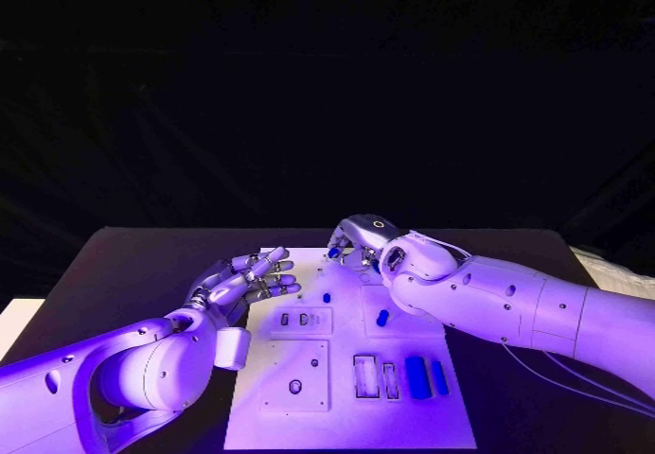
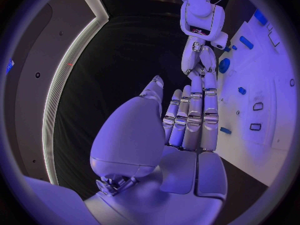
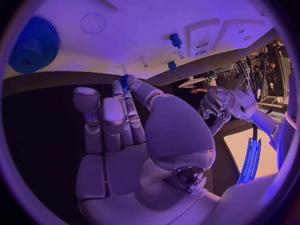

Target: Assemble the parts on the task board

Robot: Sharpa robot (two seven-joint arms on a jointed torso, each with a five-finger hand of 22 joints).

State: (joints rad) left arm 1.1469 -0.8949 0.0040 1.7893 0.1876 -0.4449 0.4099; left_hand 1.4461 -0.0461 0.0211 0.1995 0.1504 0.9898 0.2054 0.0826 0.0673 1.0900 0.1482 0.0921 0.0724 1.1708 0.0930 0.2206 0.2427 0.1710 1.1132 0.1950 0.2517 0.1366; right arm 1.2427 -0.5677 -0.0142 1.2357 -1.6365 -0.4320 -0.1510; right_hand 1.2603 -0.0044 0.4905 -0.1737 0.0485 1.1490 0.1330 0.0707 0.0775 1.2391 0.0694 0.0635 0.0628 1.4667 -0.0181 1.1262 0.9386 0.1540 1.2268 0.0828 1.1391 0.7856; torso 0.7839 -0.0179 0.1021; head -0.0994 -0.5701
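Head view shows you the right hand point(image 1: 358, 242) pinching a small blue part point(image 3: 124, 81) at the white task board's point(image 1: 410, 416) far edge; your left hand point(image 1: 246, 281) hovers beside it, fingers spread, over the board's left side.

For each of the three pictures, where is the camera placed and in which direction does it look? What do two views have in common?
Head view: on the robot's head, looking down at the task board; left hand and right hand both show.
Left wrist view: behind the left hand, looking along its fingers toward the board.
Right wrist view: behind the right hand, facing the board and a blue gear.
Shared: each wrist view also shows the other hand.
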